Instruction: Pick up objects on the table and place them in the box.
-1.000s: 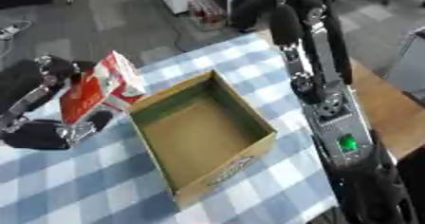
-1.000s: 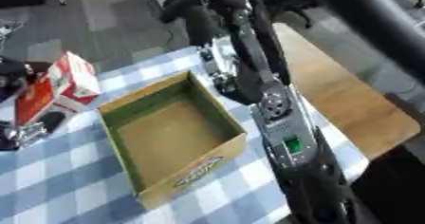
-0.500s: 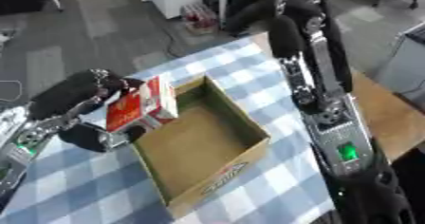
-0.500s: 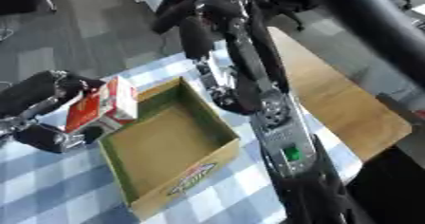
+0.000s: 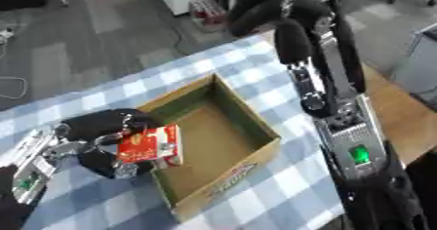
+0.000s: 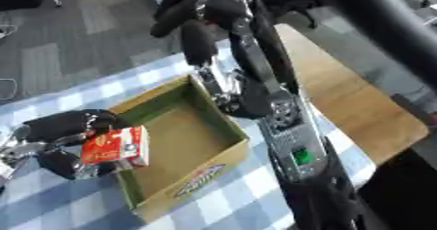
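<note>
My left hand is shut on a red and white carton, fingers curled over its top and thumb under it. The carton hangs tilted over the left wall of the open cardboard box, which is empty inside and sits on the blue and white checked tablecloth. My right arm runs down the right side of both views; its hand hangs high beyond the box's far corner with fingers curled and nothing in them.
A bare wooden table edge lies to the right of the cloth. Grey floor and office items show beyond the far edge of the table.
My left hand has carried the carton right, from beside the box to over its left wall. The whole picture has also shifted, so the camera has moved.
</note>
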{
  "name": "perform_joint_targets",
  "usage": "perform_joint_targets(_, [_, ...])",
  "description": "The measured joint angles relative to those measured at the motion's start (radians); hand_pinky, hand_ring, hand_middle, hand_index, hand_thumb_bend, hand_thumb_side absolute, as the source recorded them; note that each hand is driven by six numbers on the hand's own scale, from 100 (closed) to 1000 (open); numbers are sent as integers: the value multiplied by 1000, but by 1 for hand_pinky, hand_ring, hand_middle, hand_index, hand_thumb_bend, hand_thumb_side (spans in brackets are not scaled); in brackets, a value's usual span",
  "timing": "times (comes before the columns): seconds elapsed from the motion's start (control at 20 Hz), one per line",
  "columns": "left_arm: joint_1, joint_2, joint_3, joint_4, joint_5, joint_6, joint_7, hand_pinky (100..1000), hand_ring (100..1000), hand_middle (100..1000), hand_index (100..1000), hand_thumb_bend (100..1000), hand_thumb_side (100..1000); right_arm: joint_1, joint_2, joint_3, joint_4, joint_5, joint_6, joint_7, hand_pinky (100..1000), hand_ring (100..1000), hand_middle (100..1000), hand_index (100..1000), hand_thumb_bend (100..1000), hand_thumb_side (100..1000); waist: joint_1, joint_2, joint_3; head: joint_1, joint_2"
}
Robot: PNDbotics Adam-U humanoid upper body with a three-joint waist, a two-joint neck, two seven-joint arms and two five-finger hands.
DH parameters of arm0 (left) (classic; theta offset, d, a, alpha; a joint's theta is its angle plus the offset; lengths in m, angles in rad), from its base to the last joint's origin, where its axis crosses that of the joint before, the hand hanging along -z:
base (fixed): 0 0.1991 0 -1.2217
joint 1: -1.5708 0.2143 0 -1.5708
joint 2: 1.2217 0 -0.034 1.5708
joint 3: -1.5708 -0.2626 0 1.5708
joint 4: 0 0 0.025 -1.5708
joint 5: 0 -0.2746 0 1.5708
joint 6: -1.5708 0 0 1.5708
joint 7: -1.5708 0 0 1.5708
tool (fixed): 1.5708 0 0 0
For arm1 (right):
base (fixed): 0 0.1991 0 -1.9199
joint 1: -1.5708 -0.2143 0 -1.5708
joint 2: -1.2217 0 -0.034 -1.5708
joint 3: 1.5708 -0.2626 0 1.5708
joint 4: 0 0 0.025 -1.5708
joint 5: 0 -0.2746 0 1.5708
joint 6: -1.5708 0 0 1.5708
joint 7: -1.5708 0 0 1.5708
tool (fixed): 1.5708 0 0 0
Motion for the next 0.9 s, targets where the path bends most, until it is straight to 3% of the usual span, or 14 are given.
perform_joint_targets(0.2, [8,5,13,-8,17,15,6,890,843,830,936,256,1000,0,0,0,0,0,-1,8,455,510,535,581,100,1000,0,0,2,0,0])
perform_joint_targets(0.25, [8,6,15,-11,17,19,12,293,429,521,721,189,1000,0,0,1,0,0,-2,10,455,510,535,581,100,1000,0,0,2,0,0])
perform_joint_targets(0.3, [7,9,16,-14,16,22,29,100,257,345,578,172,1000,0,0,2,0,0,-4,12,455,510,535,581,100,1000,1,0,0,0,0])
perform_joint_targets(0.35, [6,13,19,-19,14,25,54,100,116,214,442,154,912,0,0,5,0,0,-5,13,455,510,534,580,100,1000,2,0,-5,0,-1])
perform_joint_targets(0.45, [-6,13,21,-22,4,19,120,100,100,100,324,212,898,-4,0,6,0,-1,-8,16,455,511,534,580,100,1000,6,0,-18,-2,-7])
perform_joint_targets(0.6, [-50,15,20,-15,-46,-20,218,100,100,100,305,224,892,-21,15,12,0,-10,-14,22,455,511,533,579,100,1000,16,3,-53,-9,-37])
perform_joint_targets(0.65, [-67,16,19,-6,-68,-40,243,100,100,100,324,217,897,-27,23,12,0,-14,-16,24,455,511,533,578,100,1000,21,6,-63,-9,-49])
perform_joint_targets(0.7, [-80,16,17,7,-94,-60,263,100,100,100,414,152,946,-30,32,13,0,-18,-18,26,455,510,533,578,100,1000,27,9,-71,-9,-61])
perform_joint_targets(0.75, [-89,16,14,25,-120,-77,273,266,302,275,628,202,1000,-35,41,14,0,-21,-21,27,455,510,533,579,100,1000,33,10,-77,-9,-72])
perform_joint_targets(0.8, [-93,15,13,47,-154,-90,269,1000,835,745,891,502,1000,-40,49,15,0,-24,-23,29,455,510,533,579,100,1000,40,12,-82,-8,-81])
perform_joint_targets(0.85, [-94,14,12,74,-194,-94,248,1000,999,908,972,649,1000,-44,55,15,0,-26,-24,30,455,510,533,579,100,1000,46,13,-85,-7,-87])
perform_joint_targets(0.9, [-93,11,10,101,-237,-93,213,1000,1000,998,1000,819,1000,-47,60,15,0,-27,-26,32,455,510,533,578,100,1000,49,14,-88,-4,-90])
